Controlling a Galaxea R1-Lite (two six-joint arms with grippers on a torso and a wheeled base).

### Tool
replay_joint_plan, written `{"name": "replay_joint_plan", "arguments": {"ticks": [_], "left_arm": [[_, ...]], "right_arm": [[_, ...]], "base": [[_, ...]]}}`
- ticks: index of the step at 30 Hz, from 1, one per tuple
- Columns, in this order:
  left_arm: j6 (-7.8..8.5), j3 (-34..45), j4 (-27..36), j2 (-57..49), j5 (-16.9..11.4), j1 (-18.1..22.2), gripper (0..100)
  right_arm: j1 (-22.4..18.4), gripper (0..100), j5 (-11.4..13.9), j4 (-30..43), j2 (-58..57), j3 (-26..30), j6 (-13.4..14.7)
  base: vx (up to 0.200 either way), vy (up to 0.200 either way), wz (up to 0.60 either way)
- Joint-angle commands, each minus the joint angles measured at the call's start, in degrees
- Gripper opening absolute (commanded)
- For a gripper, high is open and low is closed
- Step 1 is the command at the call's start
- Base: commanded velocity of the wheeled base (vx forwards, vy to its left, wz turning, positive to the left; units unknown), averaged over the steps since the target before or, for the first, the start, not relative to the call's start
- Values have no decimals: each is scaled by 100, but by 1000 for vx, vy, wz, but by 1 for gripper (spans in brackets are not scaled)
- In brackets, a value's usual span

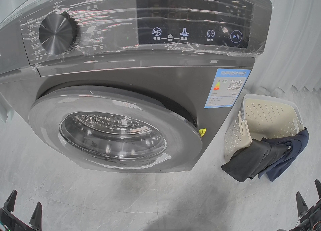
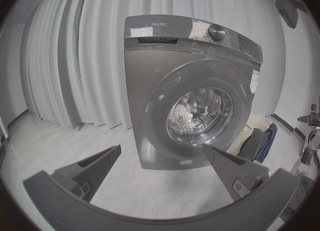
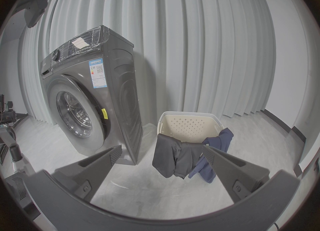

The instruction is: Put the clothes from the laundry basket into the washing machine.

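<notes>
One laundry basket point(image 1: 267, 114) is seen mid right, just beside one washing machine point(image 1: 133, 84), door shut. Two clothes are draped over its near rim: grey garment point(image 1: 249, 160), navy garment point(image 1: 291, 148), long axes slanting toward lower left. Left hand point(image 1: 26, 198) and right hand point(image 1: 307, 188) are held wide open, empty, at the bottom corners.

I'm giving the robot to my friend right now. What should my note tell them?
Left gripper: fingers open, empty, low in front of the washing machine.
Right gripper: fingers open, empty, low near the laundry basket.
The basket stands on the floor to the right of the machine. A grey garment and a navy garment hang over its front rim.
The machine's door looks shut.
Done: nothing yet.
Left: open the door, then put both garments into the drum.
</notes>
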Motion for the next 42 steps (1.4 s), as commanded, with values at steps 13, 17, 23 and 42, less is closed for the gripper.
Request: {"name": "replay_joint_plan", "arguments": {"ticks": [13, 17, 23, 42], "left_arm": [[-2, 101, -1, -77, 4, 4, 100], [7, 101, -1, -77, -5, 4, 100], [-2, 101, -1, -68, -5, 4, 100], [-2, 101, -1, -77, -5, 4, 100]], "right_arm": [[1, 100, 4, 4, -104, 101, -7], [1, 100, 4, -5, -104, 101, 2], [1, 100, 4, 4, -104, 101, 2], [1, 100, -5, 4, -104, 101, 2]], "base": [[0, 31, 0], [0, 0, 300], [0, 200, 0], [0, 0, 95]]}}
